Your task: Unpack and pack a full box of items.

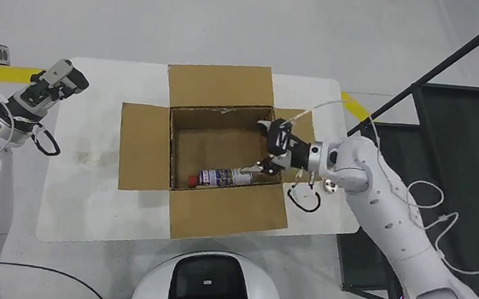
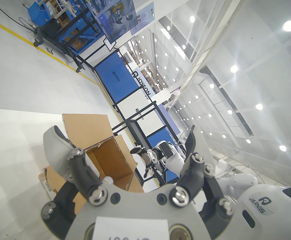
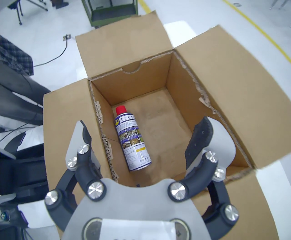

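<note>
An open cardboard box (image 1: 219,88) (image 3: 227,75) (image 2: 113,156) stands in the middle of the white table (image 1: 90,196), its four flaps folded out. One spray can (image 1: 227,178) (image 3: 131,138) with a red cap lies on its side on the box floor, against one wall. My right gripper (image 1: 272,149) (image 3: 145,134) hangs open over the box's right rim, above the can's base, holding nothing. My left gripper (image 1: 57,78) (image 2: 122,145) is open and empty, raised off the table's far left corner, tilted upward toward the box.
A dark metal rack (image 1: 447,133) stands right of the table, its slanted bar over the right arm. Cables hang from the right wrist by the box's right flap. Bare tabletop spreads left of the box (image 1: 86,136).
</note>
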You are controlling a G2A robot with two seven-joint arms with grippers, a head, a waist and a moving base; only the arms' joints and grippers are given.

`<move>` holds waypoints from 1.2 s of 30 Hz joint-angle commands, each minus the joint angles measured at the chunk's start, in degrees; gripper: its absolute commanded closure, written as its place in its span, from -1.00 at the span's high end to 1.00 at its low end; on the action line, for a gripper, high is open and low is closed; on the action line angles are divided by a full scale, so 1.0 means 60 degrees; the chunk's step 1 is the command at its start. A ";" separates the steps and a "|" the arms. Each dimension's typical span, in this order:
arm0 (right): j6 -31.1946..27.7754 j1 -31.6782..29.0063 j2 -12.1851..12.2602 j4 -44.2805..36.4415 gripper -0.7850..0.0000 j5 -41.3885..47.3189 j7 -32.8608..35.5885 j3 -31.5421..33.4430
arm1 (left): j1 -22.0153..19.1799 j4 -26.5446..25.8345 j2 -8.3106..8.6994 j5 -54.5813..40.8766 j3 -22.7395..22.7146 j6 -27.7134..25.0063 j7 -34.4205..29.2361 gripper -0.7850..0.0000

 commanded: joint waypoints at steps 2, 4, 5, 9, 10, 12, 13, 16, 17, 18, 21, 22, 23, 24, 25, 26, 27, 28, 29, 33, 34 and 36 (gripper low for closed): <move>0.1048 -0.1753 0.0220 -0.0812 1.00 -0.0560 -0.0885 0.1639 | 0.0000 0.0000 0.0000 0.0000 0.0000 0.0000 0.0000 1.00; 0.1390 -0.2634 0.0291 -0.1065 1.00 -0.0761 -0.1587 0.2333 | 0.0000 0.0000 0.0000 0.0000 0.0000 0.0000 0.0000 1.00; 0.1462 -0.2985 0.0317 -0.1125 1.00 -0.0832 -0.1868 0.2613 | 0.0000 0.0000 0.0000 0.0000 0.0000 0.0000 0.0000 1.00; 0.1339 -0.3573 0.0367 -0.1239 1.00 -0.1019 -0.2355 0.3099 | 0.0000 0.0000 0.0000 0.0000 0.0000 0.0000 0.0000 1.00; 0.1339 -0.3573 0.0367 -0.1239 1.00 -0.1019 -0.2355 0.3099 | 0.0000 0.0000 0.0000 0.0000 0.0000 0.0000 0.0000 1.00; 0.1339 -0.3573 0.0367 -0.1239 1.00 -0.1019 -0.2355 0.3099 | 0.0000 0.0000 0.0000 0.0000 0.0000 0.0000 0.0000 1.00; 0.1339 -0.3573 0.0367 -0.1239 1.00 -0.1019 -0.2355 0.3099 | 0.0000 0.0000 0.0000 0.0000 0.0000 0.0000 0.0000 1.00; 0.1339 -0.3573 0.0367 -0.1239 1.00 -0.1019 -0.2355 0.3099 | 0.0000 0.0000 0.0000 0.0000 0.0000 0.0000 0.0000 1.00; 0.1339 -0.3573 0.0367 -0.1239 1.00 -0.1019 -0.2355 0.3099 | 0.0000 0.0000 0.0000 0.0000 0.0000 0.0000 0.0000 1.00; 0.1339 -0.3573 0.0367 -0.1239 1.00 -0.1019 -0.2355 0.3099 | 0.0000 0.0000 0.0000 0.0000 0.0000 0.0000 0.0000 1.00; 0.1339 -0.3573 0.0367 -0.1239 1.00 -0.1019 -0.2355 0.3099 | 0.0000 0.0000 0.0000 0.0000 0.0000 0.0000 0.0000 1.00; 0.1339 -0.3573 0.0367 -0.1239 1.00 -0.1019 -0.2355 0.3099 | 0.0000 0.0000 0.0000 0.0000 0.0000 0.0000 0.0000 1.00; 0.1339 -0.3573 0.0367 -0.1239 1.00 -0.1019 -0.2355 0.3099 | 0.0000 0.0000 0.0000 0.0000 0.0000 0.0000 0.0000 1.00; 0.1339 -0.3573 0.0367 -0.1239 1.00 -0.1019 -0.2355 0.3099 | 0.0000 0.0000 0.0000 0.0000 0.0000 0.0000 0.0000 1.00; 0.1339 -0.3573 0.0367 -0.1239 1.00 -0.1019 -0.2355 0.3099 | 0.0000 0.0000 0.0000 0.0000 0.0000 0.0000 0.0000 1.00; 0.1339 -0.3573 0.0367 -0.1239 1.00 -0.1019 -0.2355 0.3099 | 0.0000 0.0000 0.0000 0.0000 0.0000 0.0000 0.0000 1.00; 0.1339 -0.3573 0.0367 -0.1239 1.00 -0.1019 -0.2355 0.3099 | 0.0000 0.0000 0.0000 0.0000 0.0000 0.0000 0.0000 1.00; 0.1339 -0.3573 0.0367 -0.1239 1.00 -0.1019 -0.2355 0.3099 | 0.0000 0.0000 0.0000 0.0000 0.0000 0.0000 0.0000 1.00; 0.1384 -0.3585 0.0366 -0.1214 1.00 -0.1008 -0.2357 0.3110 | 0.0000 0.0000 0.0000 0.0000 0.0000 0.0000 0.0000 1.00; 0.1374 -0.3869 0.0396 -0.0814 1.00 -0.0940 -0.2240 0.3382 | 0.0000 0.0000 0.0000 0.0000 0.0000 0.0000 0.0000 1.00; 0.1246 -0.4075 0.0405 -0.0547 1.00 -0.0645 -0.2275 0.3511 | 0.0000 0.0000 0.0000 0.0000 0.0000 0.0000 0.0000 1.00; 0.1002 -0.4368 0.0420 -0.0137 1.00 -0.0084 -0.2365 0.3734 | 0.0000 0.0000 0.0000 0.0000 0.0000 0.0000 0.0000 1.00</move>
